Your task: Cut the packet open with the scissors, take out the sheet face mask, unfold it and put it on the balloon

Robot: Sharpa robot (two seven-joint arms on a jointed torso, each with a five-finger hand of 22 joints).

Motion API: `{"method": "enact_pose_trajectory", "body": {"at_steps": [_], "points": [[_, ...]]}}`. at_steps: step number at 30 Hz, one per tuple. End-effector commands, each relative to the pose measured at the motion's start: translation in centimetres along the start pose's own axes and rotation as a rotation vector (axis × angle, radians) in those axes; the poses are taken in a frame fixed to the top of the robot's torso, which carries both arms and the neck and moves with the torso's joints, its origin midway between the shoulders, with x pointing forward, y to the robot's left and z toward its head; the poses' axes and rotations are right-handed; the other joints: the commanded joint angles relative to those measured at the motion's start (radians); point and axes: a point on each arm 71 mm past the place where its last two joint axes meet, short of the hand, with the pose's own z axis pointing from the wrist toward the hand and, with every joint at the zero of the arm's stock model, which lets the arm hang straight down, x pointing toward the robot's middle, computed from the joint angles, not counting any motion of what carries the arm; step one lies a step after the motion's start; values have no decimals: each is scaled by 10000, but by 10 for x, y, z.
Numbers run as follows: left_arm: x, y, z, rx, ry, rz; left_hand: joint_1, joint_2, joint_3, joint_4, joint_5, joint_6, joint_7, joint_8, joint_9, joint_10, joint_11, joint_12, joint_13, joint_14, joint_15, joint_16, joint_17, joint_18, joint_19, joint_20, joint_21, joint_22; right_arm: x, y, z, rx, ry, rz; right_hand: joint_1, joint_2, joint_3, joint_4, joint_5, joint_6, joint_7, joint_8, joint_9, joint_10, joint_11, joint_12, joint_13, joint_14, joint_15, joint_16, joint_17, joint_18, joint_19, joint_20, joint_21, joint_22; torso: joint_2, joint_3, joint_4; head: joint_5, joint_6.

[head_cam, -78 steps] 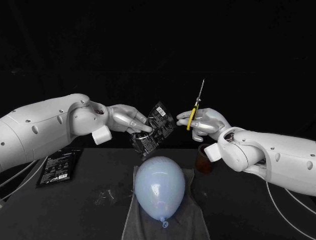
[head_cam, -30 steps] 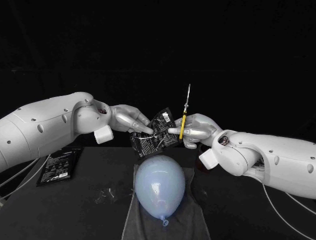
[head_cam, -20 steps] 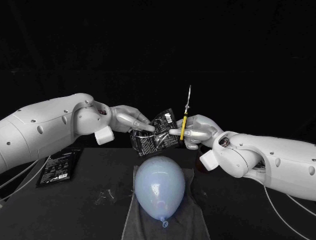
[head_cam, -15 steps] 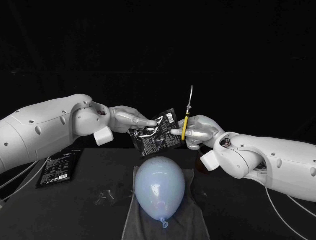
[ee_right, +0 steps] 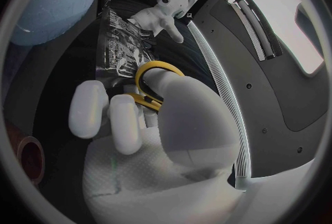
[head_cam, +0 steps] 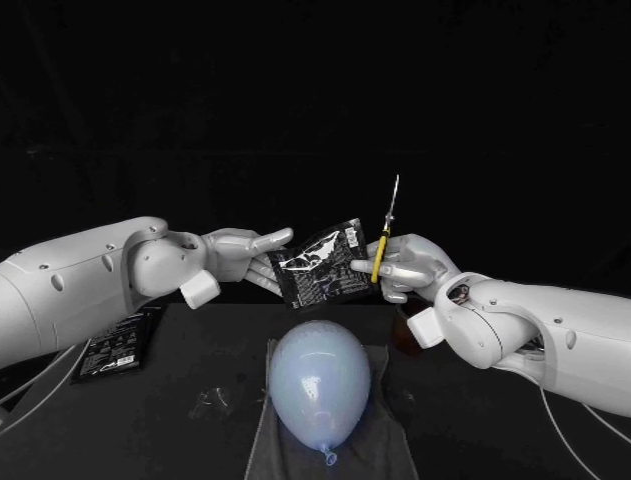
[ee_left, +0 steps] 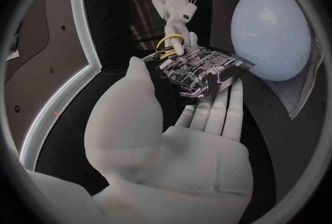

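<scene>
My right hand holds a black printed packet in the air above the balloon. The packet lies against my left hand's outstretched fingers, with the thumb raised at the packet's edge. My right hand grips yellow-handled scissors, blades closed and pointing up, right at the packet's right edge. Its thumb passes through the yellow loop, and the packet is pinched in its fingers. The pale blue balloon lies below on a grey cloth.
A second black packet lies flat on the table at the left. Small clear scraps sit left of the balloon. A reddish-brown ring stands near my right wrist.
The packet has turned to face the camera more squarely and shifted right. My left fingers have stretched out along it. The scissors moved right and tilted slightly, staying beside the packet's right edge.
</scene>
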Motion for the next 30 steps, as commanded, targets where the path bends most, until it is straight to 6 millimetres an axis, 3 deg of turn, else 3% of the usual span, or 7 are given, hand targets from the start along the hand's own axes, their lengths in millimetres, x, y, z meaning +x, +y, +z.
{"method": "enact_pose_trajectory", "body": {"at_steps": [1, 4, 5, 11, 18, 22, 30], "points": [[-6, 2, -1, 1630, -952, -1578, -106, -8, -52, 6, 53, -76, 1042, 7, -11, -17, -21, 66, 23, -59, -3, -18, -20, -173, -48, 6, -49, -5, -5, 3, -2, -376, -572, -21, -3, 22, 59, -2, 25, 31, -33, 54, 73, 1416, -800, -52, 7, 220, -66, -18, -29, -60, 68, -19, 67, 38, -4, 0, 17, -11, 68], [-7, 13, 0, 2297, -1144, -2229, -90, 50, -1, 5, 42, -175, 723, 53, -4, 81, -68, 122, 33, -64, -30, 0, -35, -126, 102, -2, -50, 13, -7, 3, -3, -290, -706, 185, -3, 23, 65, -5, 25, 31, -33, 55, 75, 1416, -800, -55, 7, 220, -67, -19, -31, -59, 65, -20, 62, 35, 2, -6, 8, -9, 119], [-6, 17, 1, 2499, -1212, -2420, 16, 81, 15, 10, 21, -343, 267, 36, -18, 92, -82, 120, 26, -93, -37, -4, -51, -144, -26, 1, -162, -14, -7, 2, -3, -269, -731, 233, -3, 23, 65, -5, 25, 31, -33, 55, 75, 1416, -800, -55, 7, 220, -67, -19, -31, -59, 65, -20, 62, 35, 3, -8, 1, -11, 132], [2, 45, 13, 3678, -1471, -3619, 885, 485, 403, -19, -49, -695, -293, -1, -135, -275, -572, -19, -9, -403, 42, -37, -160, -308, -1106, 10, -689, -103, -7, 1, -4, -145, -833, 564, -2, 26, 75, -9, 24, 28, -32, 57, 80, 1417, -800, -62, 6, 216, -69, -27, -57, -54, 53, -22, 40, 19, 16, -20, -9, -36, 186], [13, 68, 29, 4593, -2004, -4492, 2434, 1127, 898, -63, -85, -1232, -234, -159, -338, -1420, -1035, -37, -20, -1591, 219, -133, -499, -765, -3103, 21, -1425, -257, -4, -1, -3, -77, -904, 779, 8, 14, 112, -44, 25, 20, -31, 66, 100, 1420, -802, -88, 3, 214, -74, -38, -88, -50, 46, -30, 25, 11, 16, -22, -12, -76, 159], [16, 71, 35, 4939, -2243, -4679, 2900, 1397, 1066, -98, -94, -1187, -186, -79, -309, -1673, -1088, -16, -15, -1954, 70, -129, -598, -828, -3226, 25, -1482, -257, -3, -2, -1, -51, -948, 890, 8, 12, 116, -48, 25, 20, -31, 67, 102, 1420, -802, -91, 2, 214, -74, -38, -89, -48, 41, -31, 15, 4, 15, -8, -1, -116, 167], [23, 70, 43, 5178, -2303, -4793, 3791, 1720, 1354, -157, -99, -859, 78, 212, -185, -1302, -801, 92, 26, -1729, -293, -29, -565, -188, -2425, -143, -1345, -171, 1, -2, 2, -55, -917, 1043, 9, 11, 126, -56, 25, 17, -30, 69, 107, 1421, -801, -98, 2, 211, -75, -44, -107, -45, 34, -33, 3, -4, 8, -2, 4, -121, 169]]}}
